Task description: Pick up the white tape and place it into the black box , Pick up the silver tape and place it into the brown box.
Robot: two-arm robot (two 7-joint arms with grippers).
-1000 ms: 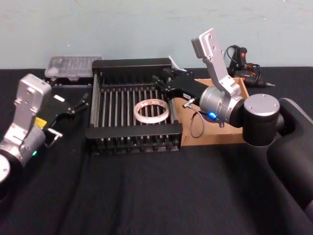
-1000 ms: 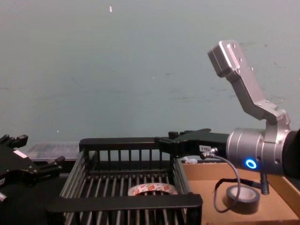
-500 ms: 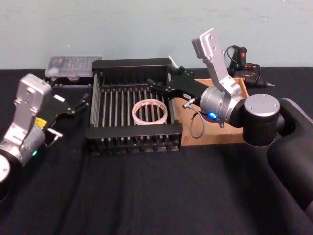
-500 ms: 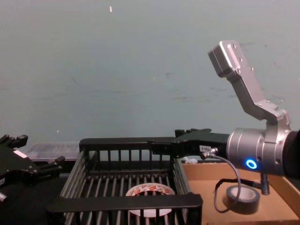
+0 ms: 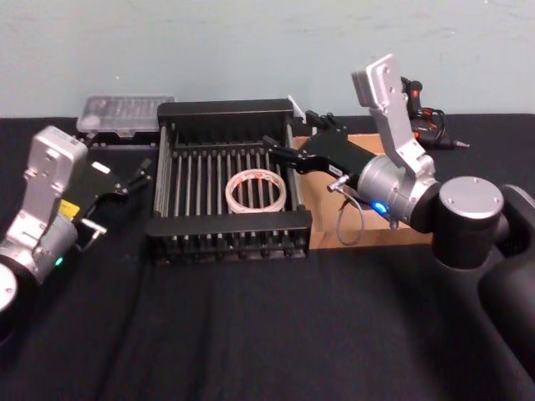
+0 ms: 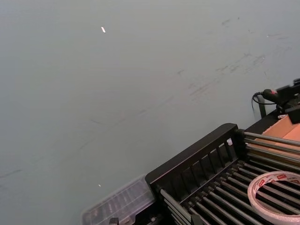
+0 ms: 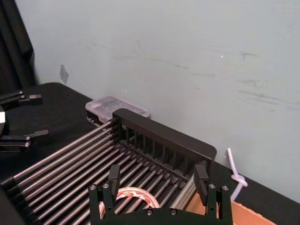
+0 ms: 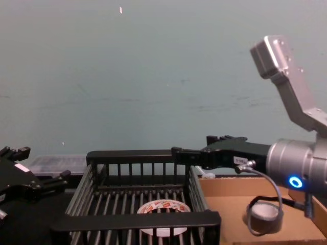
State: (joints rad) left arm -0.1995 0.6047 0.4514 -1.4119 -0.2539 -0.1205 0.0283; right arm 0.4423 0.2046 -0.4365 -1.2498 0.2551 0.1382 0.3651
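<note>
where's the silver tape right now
The silver tape lies flat in the brown box, on the robot's right in the chest view, beside the black box and below the open right gripper.

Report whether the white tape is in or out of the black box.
In. The white tape lies flat on the barred bottom of the black box, apart from the open right gripper.
</note>
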